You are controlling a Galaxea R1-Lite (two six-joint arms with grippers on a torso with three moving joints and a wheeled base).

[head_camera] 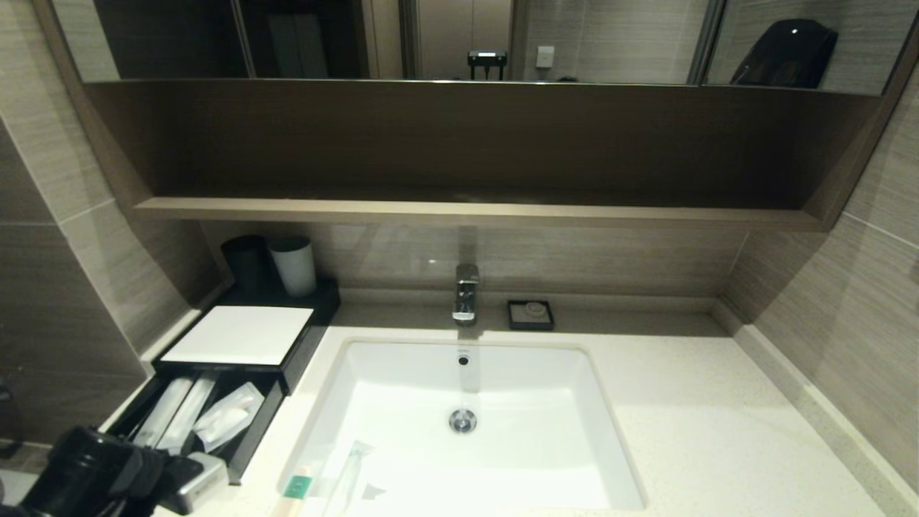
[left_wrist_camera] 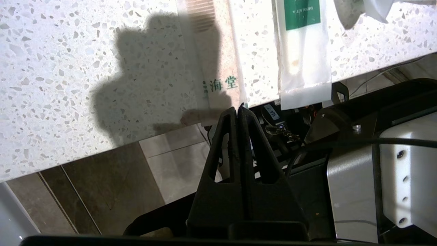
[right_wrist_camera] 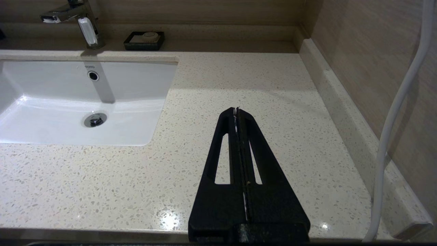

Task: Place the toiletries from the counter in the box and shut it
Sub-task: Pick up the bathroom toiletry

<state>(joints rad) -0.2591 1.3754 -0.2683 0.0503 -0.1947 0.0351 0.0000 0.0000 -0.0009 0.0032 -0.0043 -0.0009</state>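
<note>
We see two wrapped packets, one with a green label (head_camera: 296,487) and a long clear one (head_camera: 350,470), lying at the lower middle of the frame on the tabletop (head_camera: 718,431), at the sink's (head_camera: 502,459) front left corner. The box (head_camera: 240,334) sits at mid left, its drawer (head_camera: 251,441) pulled out with more packets (head_camera: 228,415) inside. Our left hand (left_wrist_camera: 238,108), fingers pressed together and empty, is at the tabletop's front edge, lower left. Our right hand (right_wrist_camera: 236,110), also closed, hangs over the bare tabletop right of the sink.
</note>
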